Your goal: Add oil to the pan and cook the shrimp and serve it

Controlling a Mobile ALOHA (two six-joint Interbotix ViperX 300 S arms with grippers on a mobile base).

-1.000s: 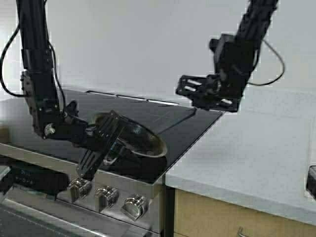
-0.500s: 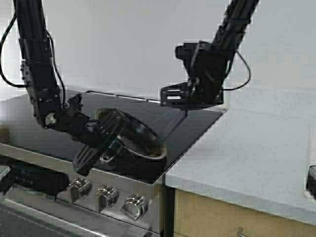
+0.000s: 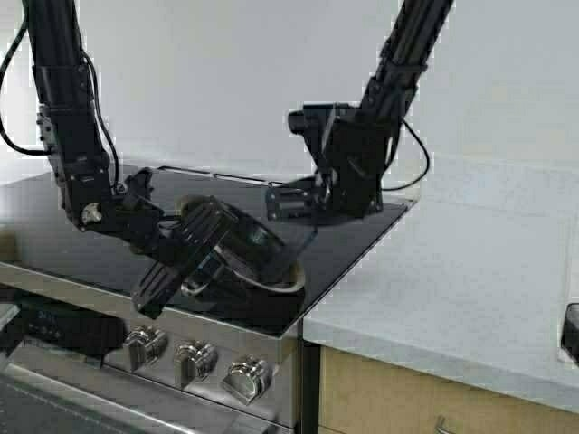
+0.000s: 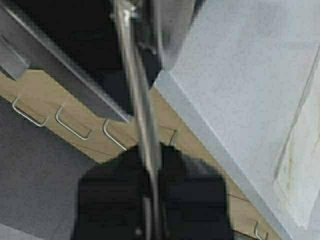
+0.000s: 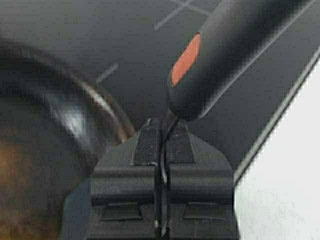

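- Gripping the pan (image 3: 258, 258) by its handle near the front of the stove surface (image 3: 54, 226), left pincer (image 3: 194, 249) clamped, pan tilted.
- Pinching a thin utensil (image 5: 220, 45), right pincer (image 3: 289, 203) poised above the far rim.
- Risking a slip off the near edge if the tilt steepens.
- Showing the orange-marked utensil in the right wrist and high views; shrimp not visible anywhere.

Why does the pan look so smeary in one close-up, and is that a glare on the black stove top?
Right wrist view: the pan sits close to the lens and is out of focus, while the right hand looks sharper. High view: the glossy stove top mirrors the pale wall as a soft sheen, and the pan's rim catches light. Left wrist view: the pan's handle is a bright streak.
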